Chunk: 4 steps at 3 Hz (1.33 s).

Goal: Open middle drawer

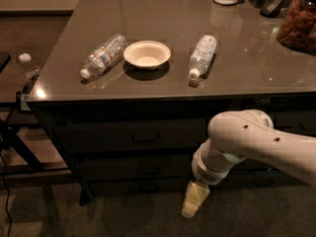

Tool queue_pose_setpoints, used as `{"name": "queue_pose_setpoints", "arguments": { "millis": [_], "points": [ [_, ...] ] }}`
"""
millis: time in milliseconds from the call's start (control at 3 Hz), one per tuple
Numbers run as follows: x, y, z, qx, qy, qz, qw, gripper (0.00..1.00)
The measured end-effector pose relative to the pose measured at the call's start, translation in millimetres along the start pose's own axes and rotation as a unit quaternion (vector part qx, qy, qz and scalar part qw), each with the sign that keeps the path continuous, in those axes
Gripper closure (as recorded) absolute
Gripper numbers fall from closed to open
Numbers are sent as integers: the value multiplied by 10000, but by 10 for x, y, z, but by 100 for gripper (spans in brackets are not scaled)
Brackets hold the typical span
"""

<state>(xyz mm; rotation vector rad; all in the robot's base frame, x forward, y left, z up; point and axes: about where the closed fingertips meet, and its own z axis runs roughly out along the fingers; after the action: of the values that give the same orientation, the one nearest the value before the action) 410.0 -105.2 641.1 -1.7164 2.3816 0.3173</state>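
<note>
Grey countertop (163,28) is spanning your view above stacked drawers (98,138). Your white arm (256,142) is reaching down at front right. Middle drawer (108,169) is sitting closed (handle centred), left of the gripper (194,202), which is hanging near the floor (123,216); grip state: cannot tell.

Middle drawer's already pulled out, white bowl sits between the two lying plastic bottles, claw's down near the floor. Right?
No: the camera view shows the dark grey-brown middle drawer shut, not pulled out. Rest holds: the white round bowl sits between the clear plastic bottle and the white-labelled plastic bottle, both lying, and the beige claw hangs near the floor.
</note>
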Motion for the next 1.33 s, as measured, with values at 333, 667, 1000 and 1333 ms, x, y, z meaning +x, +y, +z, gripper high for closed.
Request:
{"name": "queue_pose_setpoints", "arguments": {
  "millis": [333, 667, 1000, 1333],
  "points": [
    [-56, -157, 178, 175, -75, -37, 9998, 0],
    [-56, -157, 179, 175, -75, -37, 9998, 0],
    [-105, -168, 459, 71, -210, 6, 9998, 0],
    [-203, -317, 1088, 74, -462, 141, 9988, 0]
  ]
}}
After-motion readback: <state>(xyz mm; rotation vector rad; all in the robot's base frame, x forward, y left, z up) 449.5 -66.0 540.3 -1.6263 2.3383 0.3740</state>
